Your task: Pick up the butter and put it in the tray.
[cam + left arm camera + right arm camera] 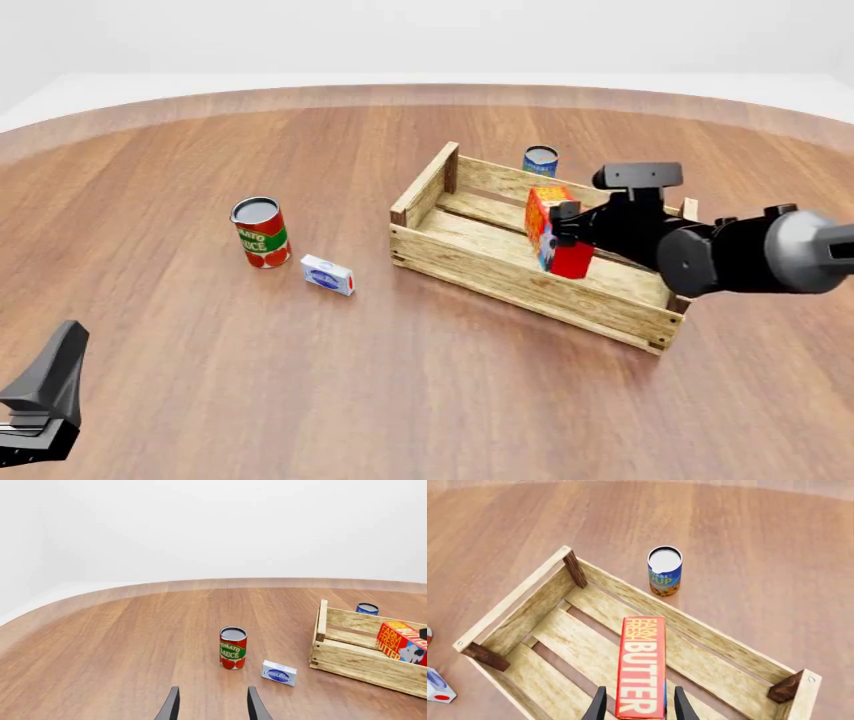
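One butter point(640, 667) carton, red-orange, white lettering | right pincer point(639, 705) open around it in tray point(527, 615) | left pincer point(212, 705) spread

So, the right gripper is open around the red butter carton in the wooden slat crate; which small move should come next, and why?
Probably back the open gripper away from the butter. The right gripper is open around the red butter carton, which rests on the slatted floor of the pale wooden crate, inside its walls. It seems already released and resting on the slats, so the gripper can leave it.

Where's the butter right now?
In the front view the butter is right of centre, released by the right end effector in the tray.
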Available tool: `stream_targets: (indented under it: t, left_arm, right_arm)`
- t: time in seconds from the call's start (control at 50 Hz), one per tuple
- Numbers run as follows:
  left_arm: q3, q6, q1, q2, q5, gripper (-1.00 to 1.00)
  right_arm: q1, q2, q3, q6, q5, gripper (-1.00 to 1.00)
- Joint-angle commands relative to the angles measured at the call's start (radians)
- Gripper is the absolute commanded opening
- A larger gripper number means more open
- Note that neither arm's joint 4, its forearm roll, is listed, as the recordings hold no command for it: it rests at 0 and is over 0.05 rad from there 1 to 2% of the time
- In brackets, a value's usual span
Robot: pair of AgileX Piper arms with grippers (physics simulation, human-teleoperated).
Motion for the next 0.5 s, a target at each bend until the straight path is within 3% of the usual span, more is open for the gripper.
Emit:
stream_targets:
  t: [0.02,0.5]
  left_arm:
    - [0.000,0.000,0.000,0.000,0.000,1.00]
    - [0.000,0.000,0.000,0.000,0.000,1.00]
  right_arm:
    - [0.005,-0.024,0.014,-0.001,0.003,1.00]
    - [-0.004,-0.103,0.061,-0.009,0.018,1.00]
